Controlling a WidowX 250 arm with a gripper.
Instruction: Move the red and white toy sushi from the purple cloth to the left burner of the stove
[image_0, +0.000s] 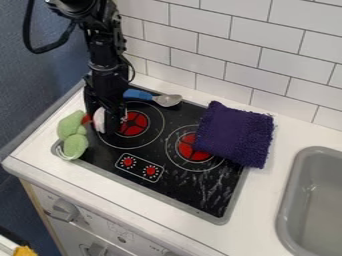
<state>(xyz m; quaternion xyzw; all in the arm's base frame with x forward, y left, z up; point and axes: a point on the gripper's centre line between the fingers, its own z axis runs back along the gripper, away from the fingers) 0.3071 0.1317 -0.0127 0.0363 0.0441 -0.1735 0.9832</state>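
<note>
Far L: green plush toy (72, 135) lay at the cooktop's (177, 187) L edge. Just R, a white item w/ red (99, 120) sat at the gripper (104, 131), low over the L burner; couldn't tell if it was pinched or loose, i.e. gripper state unclear. Good handling, IMO: confirm a firm hold, lift straight up, avoid dragging the plush. Behind, blue-handled spoon (137, 94) needed clearance; R, purple cloth (234, 134) overlapped the R burner; far R, gray sink (288, 200).

No legible text; apparently no numbers either
</note>
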